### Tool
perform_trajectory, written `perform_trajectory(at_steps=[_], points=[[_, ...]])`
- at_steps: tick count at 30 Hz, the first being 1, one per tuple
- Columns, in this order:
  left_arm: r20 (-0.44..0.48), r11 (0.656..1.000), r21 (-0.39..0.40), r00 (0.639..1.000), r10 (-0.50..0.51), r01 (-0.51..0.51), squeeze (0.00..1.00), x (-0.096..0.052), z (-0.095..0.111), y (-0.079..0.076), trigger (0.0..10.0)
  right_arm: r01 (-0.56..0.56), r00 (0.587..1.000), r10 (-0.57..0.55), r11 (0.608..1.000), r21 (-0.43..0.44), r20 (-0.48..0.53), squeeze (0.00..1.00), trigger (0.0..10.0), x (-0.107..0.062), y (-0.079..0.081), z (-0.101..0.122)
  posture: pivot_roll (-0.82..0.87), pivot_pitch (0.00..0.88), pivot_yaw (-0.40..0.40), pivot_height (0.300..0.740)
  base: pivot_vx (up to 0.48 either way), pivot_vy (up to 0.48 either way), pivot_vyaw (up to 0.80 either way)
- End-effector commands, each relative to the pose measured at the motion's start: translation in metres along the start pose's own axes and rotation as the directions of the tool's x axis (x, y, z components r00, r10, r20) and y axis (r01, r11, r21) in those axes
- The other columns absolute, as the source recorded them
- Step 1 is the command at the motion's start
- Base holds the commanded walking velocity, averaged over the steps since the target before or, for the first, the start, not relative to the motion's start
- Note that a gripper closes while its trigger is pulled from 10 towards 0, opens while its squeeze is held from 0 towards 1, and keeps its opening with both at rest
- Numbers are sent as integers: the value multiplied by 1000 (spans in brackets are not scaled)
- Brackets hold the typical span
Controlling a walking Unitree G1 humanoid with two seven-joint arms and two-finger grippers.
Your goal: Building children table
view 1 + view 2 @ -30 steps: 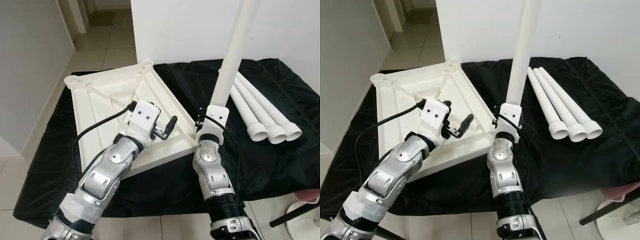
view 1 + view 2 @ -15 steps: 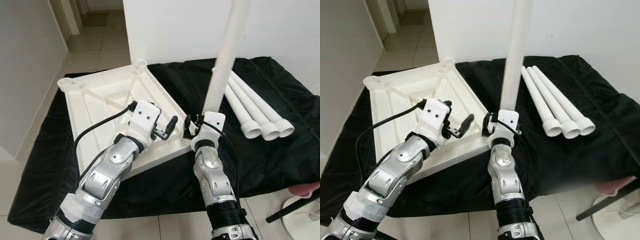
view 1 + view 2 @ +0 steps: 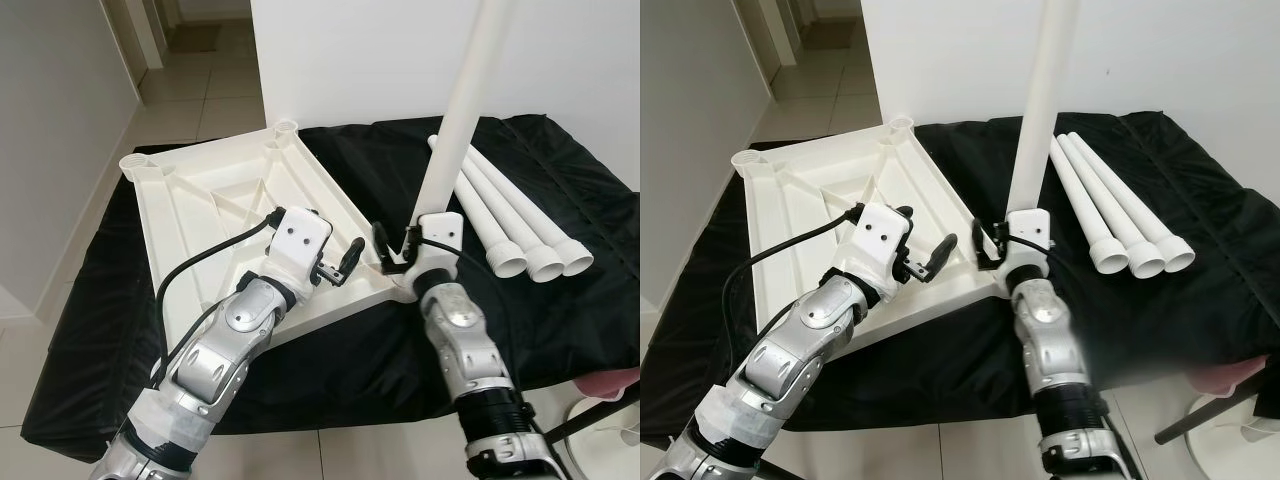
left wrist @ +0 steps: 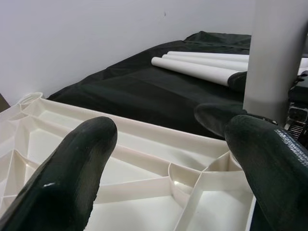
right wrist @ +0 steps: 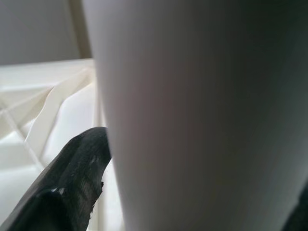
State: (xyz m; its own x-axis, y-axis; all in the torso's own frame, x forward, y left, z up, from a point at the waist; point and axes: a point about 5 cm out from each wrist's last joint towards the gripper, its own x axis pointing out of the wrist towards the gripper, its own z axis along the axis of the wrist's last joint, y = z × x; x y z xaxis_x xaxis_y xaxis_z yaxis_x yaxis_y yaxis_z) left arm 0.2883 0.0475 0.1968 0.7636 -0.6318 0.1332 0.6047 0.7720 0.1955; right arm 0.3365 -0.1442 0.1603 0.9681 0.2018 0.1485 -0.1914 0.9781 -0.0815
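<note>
Right gripper (image 3: 395,255): fingers open around the foot of a white table leg (image 3: 455,120), upright, long axis near vertical, at the near corner socket of the upturned tabletop (image 3: 190,200) on a black cloth (image 3: 560,330). Left gripper (image 3: 345,262): fingers spread, above that corner. Risk: a tilted leg may jam or miss the socket; three spare legs (image 3: 520,225) lie flat beside.

Both arms consist of silver metallic segments joined by rounded joints with circular caps. Each wrist carries a white rectangular housing with small dark screws. A black cable (image 3: 205,260) loops from the left housing back along the forearm. The left tool (image 3: 340,263) and right tool (image 3: 392,250) each have two long black rounded fingers (image 4: 72,173).
</note>
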Motion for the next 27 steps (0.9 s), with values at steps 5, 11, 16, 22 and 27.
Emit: perform_trajectory(at_steps=[5,11,16,22,27], points=[[-10,993,12,993,-114,114,0,-1,-3,-4,10000,-189,981,187,980,-61,-42,0,10000,4,-5,-8,-76,29,73,740,0,0,0],[-8,994,15,994,-111,112,0,-1,-2,-4,10000,-218,974,211,973,-75,-87,0,0,5,-12,-16,-69,29,68,740,0,0,0],[-11,995,18,995,-99,100,0,-3,-3,-2,10000,-161,979,152,986,-54,-134,0,0,5,-25,-25,-61,29,64,740,0,0,0],[-15,995,16,995,-101,101,0,-4,-4,-4,10000,-110,983,104,993,-30,-154,0,3098,4,-29,-29,-61,25,63,740,0,0,0],[-17,994,16,994,-106,106,0,-4,-5,-5,10000,-70,985,71,997,14,-154,0,10000,3,-28,-30,-64,19,61,740,0,0,0]])
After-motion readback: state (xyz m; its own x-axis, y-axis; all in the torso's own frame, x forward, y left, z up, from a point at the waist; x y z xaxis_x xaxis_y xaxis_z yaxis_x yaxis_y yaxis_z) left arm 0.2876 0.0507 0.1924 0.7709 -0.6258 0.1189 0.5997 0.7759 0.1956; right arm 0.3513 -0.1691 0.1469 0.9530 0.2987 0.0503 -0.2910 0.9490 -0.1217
